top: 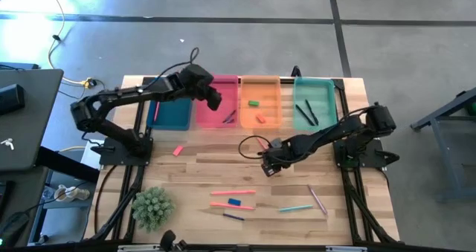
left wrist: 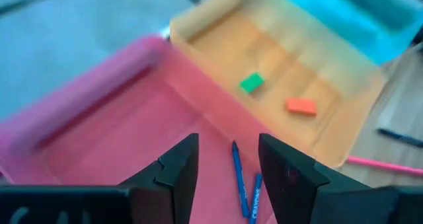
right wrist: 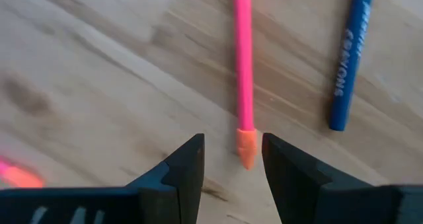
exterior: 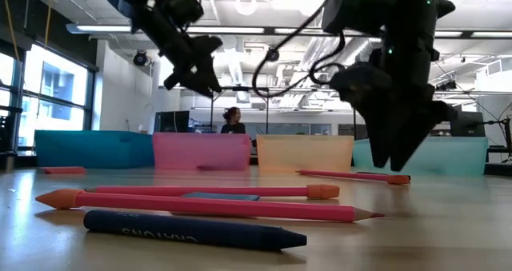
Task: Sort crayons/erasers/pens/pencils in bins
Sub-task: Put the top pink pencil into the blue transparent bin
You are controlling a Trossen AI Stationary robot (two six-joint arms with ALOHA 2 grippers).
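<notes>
The pink bin [left wrist: 99,118] is blurred in the left wrist view, the left gripper [left wrist: 227,168] hangs released above its two blue crayons [left wrist: 239,181], while the right gripper [right wrist: 232,161], also released, frames the pink pencil [right wrist: 244,72] tip on the worktop [top: 193,178].

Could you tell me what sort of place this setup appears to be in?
Probably a robotics lab in an open, industrial-style office: a wooden table stands on a bare concrete floor, exposed ducts and ceiling lights run overhead, and a person sits far behind the bins.
</notes>
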